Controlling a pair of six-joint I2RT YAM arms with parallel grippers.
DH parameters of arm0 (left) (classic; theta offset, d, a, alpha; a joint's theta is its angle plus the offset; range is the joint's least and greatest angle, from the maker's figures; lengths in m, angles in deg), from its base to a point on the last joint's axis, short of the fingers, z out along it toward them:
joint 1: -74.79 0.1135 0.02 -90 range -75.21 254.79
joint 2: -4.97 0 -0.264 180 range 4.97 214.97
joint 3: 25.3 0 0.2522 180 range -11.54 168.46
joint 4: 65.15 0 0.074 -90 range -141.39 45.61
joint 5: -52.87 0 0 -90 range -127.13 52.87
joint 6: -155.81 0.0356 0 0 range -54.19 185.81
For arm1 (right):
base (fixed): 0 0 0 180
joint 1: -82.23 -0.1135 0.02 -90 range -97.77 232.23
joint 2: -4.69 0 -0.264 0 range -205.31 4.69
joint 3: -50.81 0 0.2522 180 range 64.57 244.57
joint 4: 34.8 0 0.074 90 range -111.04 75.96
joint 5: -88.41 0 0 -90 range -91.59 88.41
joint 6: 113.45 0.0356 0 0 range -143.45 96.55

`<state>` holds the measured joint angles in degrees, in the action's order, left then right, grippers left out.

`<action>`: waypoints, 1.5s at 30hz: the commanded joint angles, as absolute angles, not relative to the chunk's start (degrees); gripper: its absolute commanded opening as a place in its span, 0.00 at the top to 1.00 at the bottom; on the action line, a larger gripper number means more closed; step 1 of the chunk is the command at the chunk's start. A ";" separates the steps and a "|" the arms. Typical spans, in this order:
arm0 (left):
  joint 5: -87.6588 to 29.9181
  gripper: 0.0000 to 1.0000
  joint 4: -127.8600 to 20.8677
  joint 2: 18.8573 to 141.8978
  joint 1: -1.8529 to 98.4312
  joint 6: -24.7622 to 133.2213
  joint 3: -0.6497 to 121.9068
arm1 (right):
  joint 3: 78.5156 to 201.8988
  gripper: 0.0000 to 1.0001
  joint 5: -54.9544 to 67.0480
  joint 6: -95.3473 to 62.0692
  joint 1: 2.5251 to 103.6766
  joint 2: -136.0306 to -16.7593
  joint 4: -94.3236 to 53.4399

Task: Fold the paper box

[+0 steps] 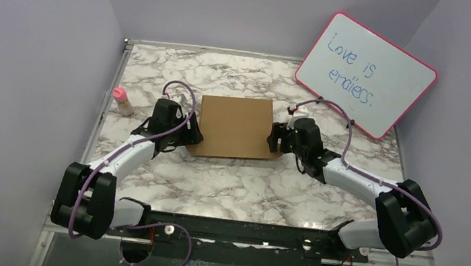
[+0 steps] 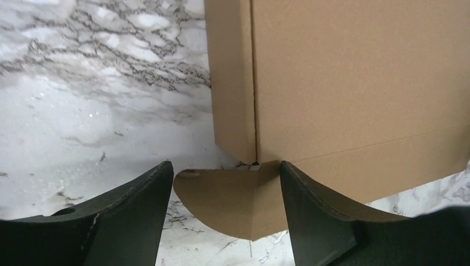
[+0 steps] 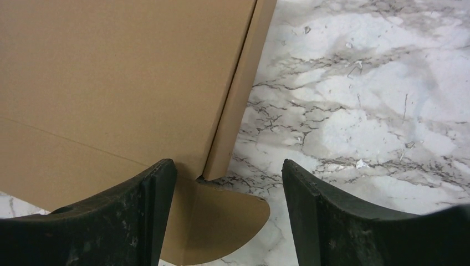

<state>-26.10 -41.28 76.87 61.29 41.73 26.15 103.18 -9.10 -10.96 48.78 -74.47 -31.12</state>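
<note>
Brown cardboard: the paper box (image 1: pixel 233 126), flat on the middle of the marble table (image 1: pixel 225 193), a narrow side panel creased along each side.

Left gripper (image 2: pixel 224 169): at the box's near left corner, fingers spread wide, a rounded corner flap (image 2: pixel 233 208) lying between them, nothing clamped.

Right gripper (image 3: pixel 228 166): at the near right corner, likewise wide apart over its rounded flap (image 3: pixel 224 221), holding nothing.

Pink-framed whiteboard (image 1: pixel 367 74): far right.
</note>
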 commanded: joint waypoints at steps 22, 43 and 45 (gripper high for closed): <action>-27.30 0.27 -49.37 72.34 62.11 34.81 24.94 | 97.07 0.29 4.08 -2.10 53.78 -70.38 -42.06; -23.03 0.34 -51.13 81.52 62.16 33.38 25.20 | 88.47 0.69 12.14 5.00 59.76 -80.97 -53.19; -23.13 0.34 -51.13 81.66 62.19 33.58 25.20 | 88.96 0.71 12.62 5.03 59.81 -81.03 -52.53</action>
<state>-24.53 -49.94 81.02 61.84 33.65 23.70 89.98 12.54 5.17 59.16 -78.93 -55.54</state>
